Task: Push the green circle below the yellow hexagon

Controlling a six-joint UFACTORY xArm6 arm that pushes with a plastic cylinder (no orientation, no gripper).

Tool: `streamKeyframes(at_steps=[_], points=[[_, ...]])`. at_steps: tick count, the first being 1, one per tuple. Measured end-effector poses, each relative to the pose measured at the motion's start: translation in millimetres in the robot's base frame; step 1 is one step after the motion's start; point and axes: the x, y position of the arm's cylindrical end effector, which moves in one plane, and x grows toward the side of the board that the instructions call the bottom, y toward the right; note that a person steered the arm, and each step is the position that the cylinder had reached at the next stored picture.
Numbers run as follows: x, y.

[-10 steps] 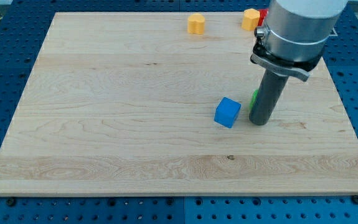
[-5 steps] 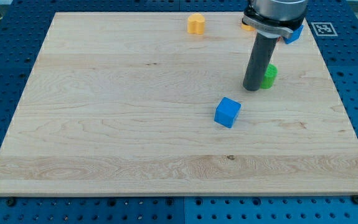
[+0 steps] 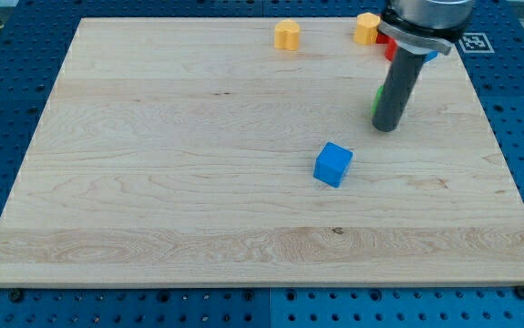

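Observation:
The green circle (image 3: 377,97) shows only as a thin green sliver at the left side of my rod, which hides most of it. My tip (image 3: 386,128) rests on the board just below it, towards the view's bottom. The yellow hexagon (image 3: 365,27) sits at the view's top edge of the board, above the green circle and slightly to its left.
A second yellow block (image 3: 286,35) lies at the board's top, left of the hexagon. A blue cube (image 3: 333,165) lies below and left of my tip. A red block (image 3: 383,47) and a blue block (image 3: 436,54) peek out beside the rod near the top.
My tip moved up the board from beside the blue cube, then a little right. The green circle was pushed up and is now mostly hidden behind the rod.

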Motion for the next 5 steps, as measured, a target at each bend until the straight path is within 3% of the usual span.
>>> streamKeyframes(at_steps=[2,4,5], points=[[-33.6,19.8],[-24.5,45.9],[-49.5,41.7]])
